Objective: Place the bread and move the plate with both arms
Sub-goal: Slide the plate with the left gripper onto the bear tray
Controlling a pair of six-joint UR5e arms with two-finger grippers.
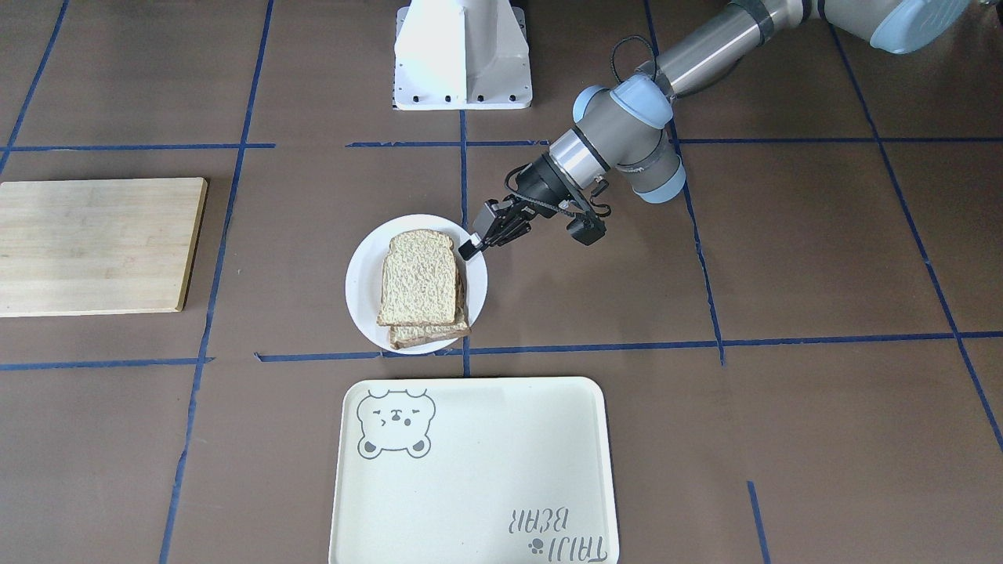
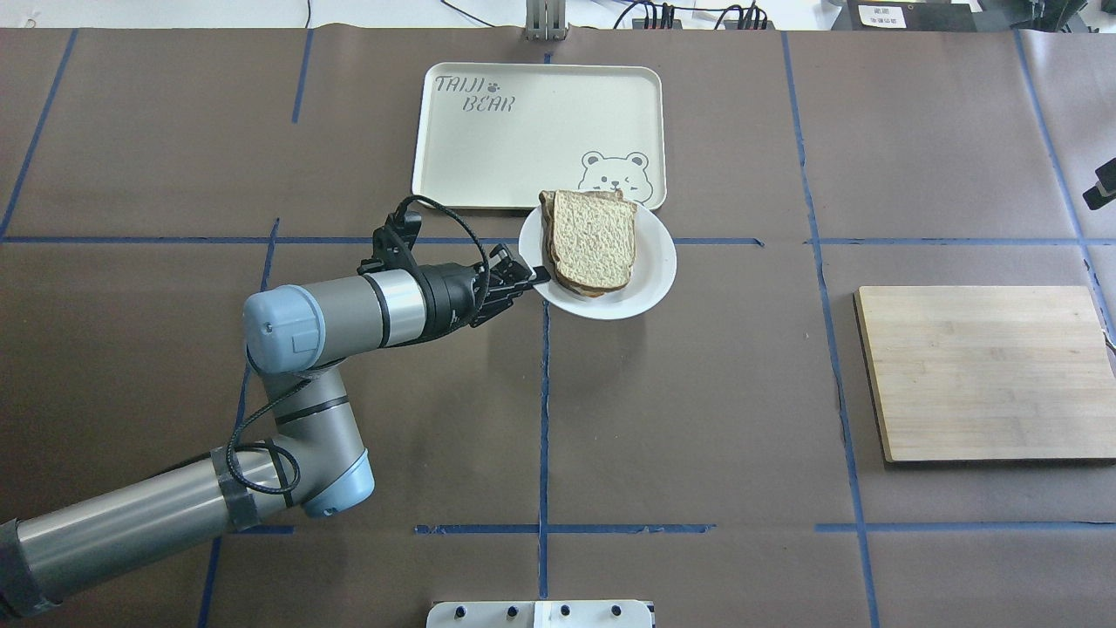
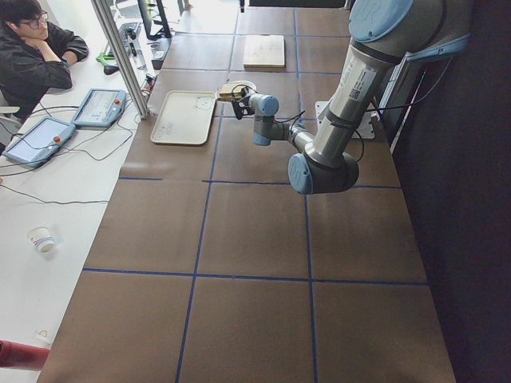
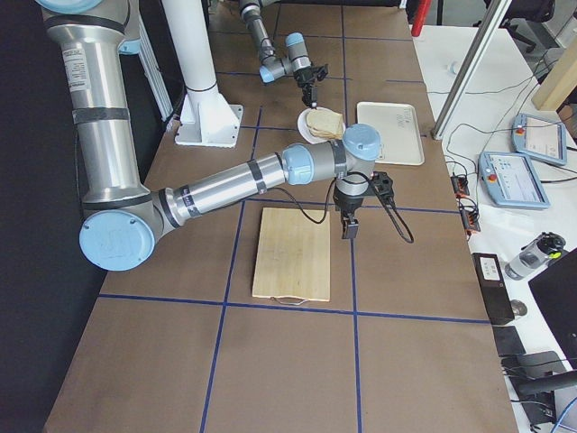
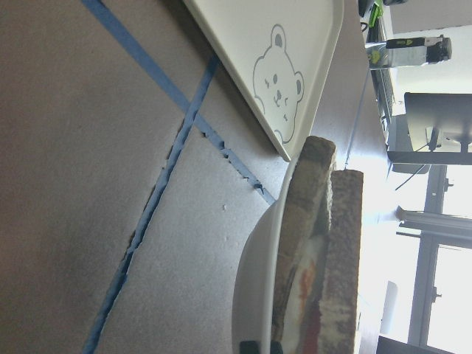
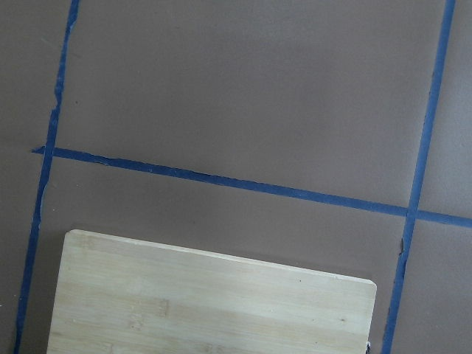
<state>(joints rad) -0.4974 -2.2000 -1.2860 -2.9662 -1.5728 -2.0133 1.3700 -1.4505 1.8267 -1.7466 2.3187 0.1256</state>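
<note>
where the right gripper (image 4: 347, 230) hangs: it points down over the table by an edge of the cutting board (image 2: 985, 371). how far its fingers stand apart cannot be told.
cutting board: flat on the table at the robot's right, well apart from the plate.
left arm (image 2: 131, 515): stretched low from the robot's left toward the middle of the table, wrist about level.
left gripper (image 1: 472, 248): narrow, pinched onto the rim of the plate (image 1: 364, 286) on the side toward the robot's left.
plate: near the middle of the table, just beside the bear corner of the tray, carrying a two-slice stack.
bread (image 1: 418, 274): the top slice of that stack, bare face up, lying on the lower slice (image 1: 429, 335), which peeks out along the edge toward the tray.
filling (image 5: 306, 284): a white and orange layer between the two slices, seen only from the left wrist.
tray (image 1: 470, 470): farthest from the robot, flat on the table; the front view shows a strip of table between it and the plate.
</note>
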